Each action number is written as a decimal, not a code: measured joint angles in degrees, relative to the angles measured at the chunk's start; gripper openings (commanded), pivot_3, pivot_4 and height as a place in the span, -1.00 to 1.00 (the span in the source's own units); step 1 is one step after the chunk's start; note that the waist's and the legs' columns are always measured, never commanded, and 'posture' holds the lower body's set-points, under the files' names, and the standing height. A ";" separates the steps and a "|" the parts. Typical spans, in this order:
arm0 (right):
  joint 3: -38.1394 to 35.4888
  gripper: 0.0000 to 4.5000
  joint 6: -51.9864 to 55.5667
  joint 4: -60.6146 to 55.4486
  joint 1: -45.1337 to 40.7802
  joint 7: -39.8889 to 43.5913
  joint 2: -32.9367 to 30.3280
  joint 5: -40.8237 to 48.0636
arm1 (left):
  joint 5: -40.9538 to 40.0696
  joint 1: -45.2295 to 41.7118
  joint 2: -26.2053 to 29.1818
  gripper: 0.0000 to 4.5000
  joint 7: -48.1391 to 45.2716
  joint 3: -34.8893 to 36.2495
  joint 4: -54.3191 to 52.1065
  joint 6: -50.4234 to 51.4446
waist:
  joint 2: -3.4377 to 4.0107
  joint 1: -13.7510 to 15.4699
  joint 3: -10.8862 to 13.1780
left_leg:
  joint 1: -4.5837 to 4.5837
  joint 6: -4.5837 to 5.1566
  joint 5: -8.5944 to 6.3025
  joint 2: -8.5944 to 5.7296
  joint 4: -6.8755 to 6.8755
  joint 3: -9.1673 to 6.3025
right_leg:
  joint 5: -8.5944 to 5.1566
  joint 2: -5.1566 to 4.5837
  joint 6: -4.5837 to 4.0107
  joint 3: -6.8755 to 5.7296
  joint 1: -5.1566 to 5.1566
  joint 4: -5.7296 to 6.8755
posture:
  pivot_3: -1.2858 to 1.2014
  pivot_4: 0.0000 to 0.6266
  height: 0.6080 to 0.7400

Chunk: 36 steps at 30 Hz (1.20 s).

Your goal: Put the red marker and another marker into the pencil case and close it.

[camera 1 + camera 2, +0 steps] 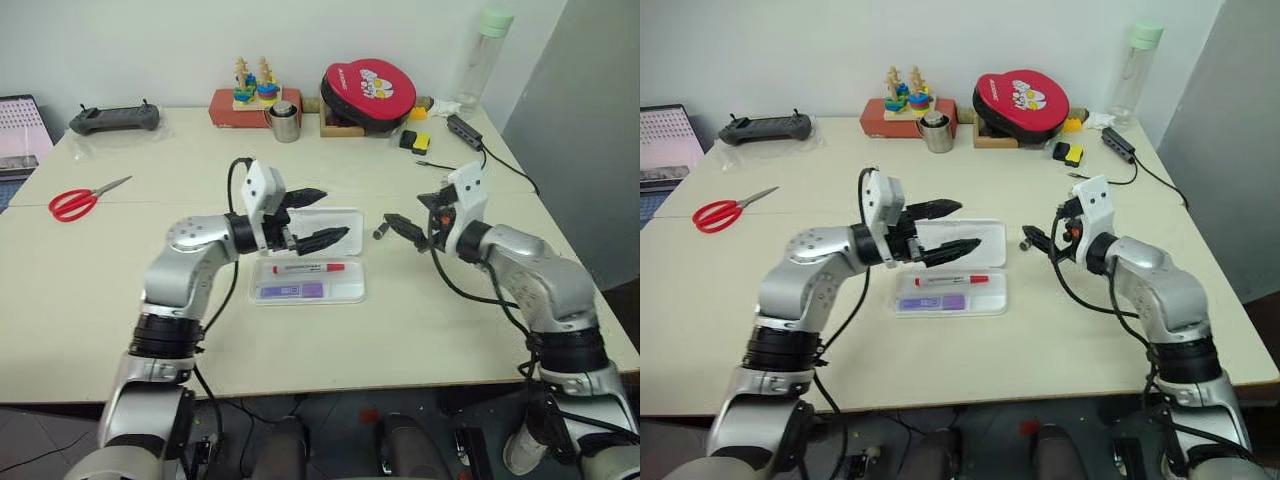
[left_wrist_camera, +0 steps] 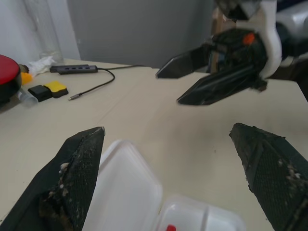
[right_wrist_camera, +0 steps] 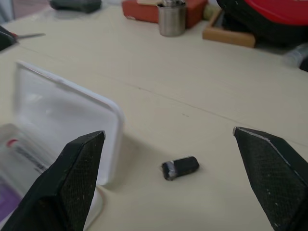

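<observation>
Red-handled scissors (image 1: 80, 201) lie well apart from a steel cup (image 1: 285, 122) and a small dark cylinder (image 3: 180, 168).

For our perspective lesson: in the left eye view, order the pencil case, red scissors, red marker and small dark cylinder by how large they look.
1. pencil case
2. red scissors
3. red marker; close to the scissors, so unsure
4. small dark cylinder

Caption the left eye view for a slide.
Both markers lie in the open flat white plastic pencil case; left gripper and right gripper flank it, jaws open.
</observation>
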 measured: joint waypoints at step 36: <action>-0.12 -0.99 -7.54 30.15 -8.21 -16.86 18.55 -18.54 | 2.64 -3.12 -6.92 1.00 12.56 -2.28 -1.33 0.27 | 0.00 0.22 -0.01 | 0.04 -0.01 0.00 -0.02 0.00 0.07 | 0.22 0.00 -0.26 0.05 0.04 -0.03 | 0.03 -0.52 1.00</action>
